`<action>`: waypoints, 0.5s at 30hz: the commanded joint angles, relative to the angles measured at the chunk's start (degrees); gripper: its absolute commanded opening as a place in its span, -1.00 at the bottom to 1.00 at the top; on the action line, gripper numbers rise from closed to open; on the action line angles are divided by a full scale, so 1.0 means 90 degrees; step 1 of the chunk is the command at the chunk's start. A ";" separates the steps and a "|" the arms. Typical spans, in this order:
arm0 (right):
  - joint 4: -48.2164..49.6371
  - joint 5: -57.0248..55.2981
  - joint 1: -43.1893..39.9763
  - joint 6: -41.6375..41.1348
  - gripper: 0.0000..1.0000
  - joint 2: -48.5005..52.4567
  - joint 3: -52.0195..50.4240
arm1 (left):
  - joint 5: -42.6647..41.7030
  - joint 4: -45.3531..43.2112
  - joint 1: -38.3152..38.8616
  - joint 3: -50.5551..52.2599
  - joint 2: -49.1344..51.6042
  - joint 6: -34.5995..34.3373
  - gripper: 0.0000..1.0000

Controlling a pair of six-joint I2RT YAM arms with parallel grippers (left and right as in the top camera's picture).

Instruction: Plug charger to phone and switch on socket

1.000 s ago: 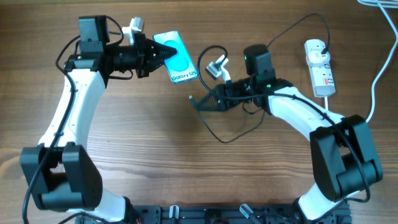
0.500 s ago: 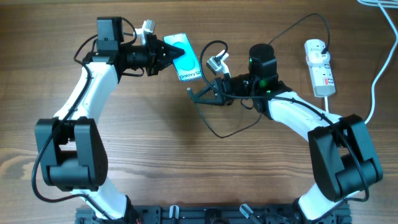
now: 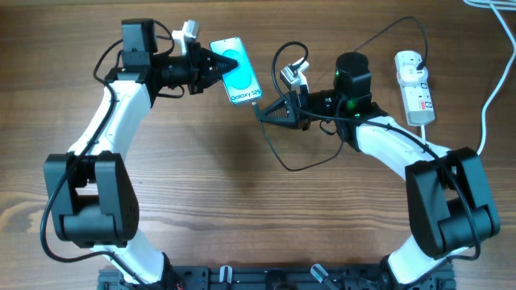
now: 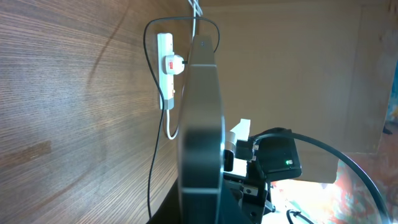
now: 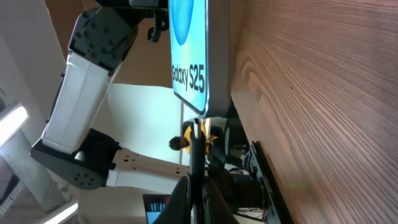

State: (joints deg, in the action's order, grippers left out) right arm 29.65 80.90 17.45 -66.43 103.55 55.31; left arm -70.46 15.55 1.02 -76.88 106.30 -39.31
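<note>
The phone (image 3: 239, 71) has a turquoise screen and a white "Galaxy S25" strip. My left gripper (image 3: 219, 64) is shut on its left long edge and holds it above the table. In the left wrist view the phone (image 4: 200, 124) shows edge-on. My right gripper (image 3: 264, 113) is shut on the charger's black plug (image 5: 196, 149), whose tip sits just below the phone's bottom edge (image 5: 189, 56). The thin black cable (image 3: 302, 165) loops on the table and runs to the white socket (image 3: 414, 87) at the right, where it is plugged in. The socket also shows in the left wrist view (image 4: 165, 68).
A thicker white cord (image 3: 493, 89) runs from the socket along the right edge of the wooden table (image 3: 242, 217). The two arms meet near the top middle.
My right gripper has moved forward with the plug, closer to the phone's bottom edge. My left gripper has lowered the phone slightly.
</note>
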 commanded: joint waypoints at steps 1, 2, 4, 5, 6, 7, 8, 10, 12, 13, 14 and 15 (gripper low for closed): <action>0.0070 -0.0092 0.0114 -0.0134 -0.91 0.0007 0.0049 | -0.0287 -0.0041 -0.0017 -0.0087 -0.0012 0.0153 -0.92; 0.0141 -0.0136 0.0153 -0.0146 -0.91 0.0007 0.0049 | -0.0287 -0.0041 -0.0017 -0.0087 -0.0012 0.0151 -0.92; 0.0185 -0.0182 0.0185 -0.0172 -0.91 0.0007 0.0049 | -0.0289 -0.0041 -0.0017 -0.0087 -0.0012 0.0153 -0.92; 0.0185 -0.0182 0.0185 -0.0189 -0.92 0.0007 0.0049 | -0.0289 -0.0041 -0.0017 -0.0087 -0.0012 0.0153 -0.92; 0.0185 -0.0182 0.0185 -0.0192 -0.91 0.0007 0.0049 | -0.0289 -0.0041 -0.0017 -0.0087 -0.0012 0.0153 -0.92; 0.0192 -0.0187 0.0185 -0.0192 -0.91 0.0007 0.0049 | -0.0287 -0.0041 -0.0017 -0.0087 -0.0012 0.0153 -0.92; 0.0204 -0.0189 0.0185 -0.0192 -0.91 0.0007 0.0049 | -0.0287 -0.0041 -0.0017 -0.0087 -0.0012 0.0155 -0.92; 0.0287 -0.0265 0.0185 -0.0262 -0.91 0.0007 0.0049 | -0.0289 -0.0039 -0.0017 -0.0087 -0.0012 0.0155 -0.92; 0.0384 -0.0306 0.0185 -0.0311 -0.91 0.0007 0.0049 | -0.0291 -0.0039 -0.0017 -0.0087 -0.0012 0.0155 -0.92; 0.0425 -0.0325 0.0185 -0.0335 -0.91 0.0007 0.0049 | -0.0340 -0.0041 -0.0017 -0.0087 -0.0012 0.0155 -0.91; 0.0449 -0.0342 0.0185 -0.0340 -0.91 0.0007 0.0049 | -0.0364 -0.0041 -0.0017 -0.0087 -0.0012 0.0155 -0.92; 0.0464 -0.0352 0.0185 -0.0355 -0.91 0.0007 0.0049 | -0.0379 -0.0041 -0.0017 -0.0087 -0.0012 0.0158 -0.92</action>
State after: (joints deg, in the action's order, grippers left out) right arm 33.15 78.81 18.98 -68.99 103.55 55.31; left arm -70.70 15.55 1.02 -76.88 106.30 -39.29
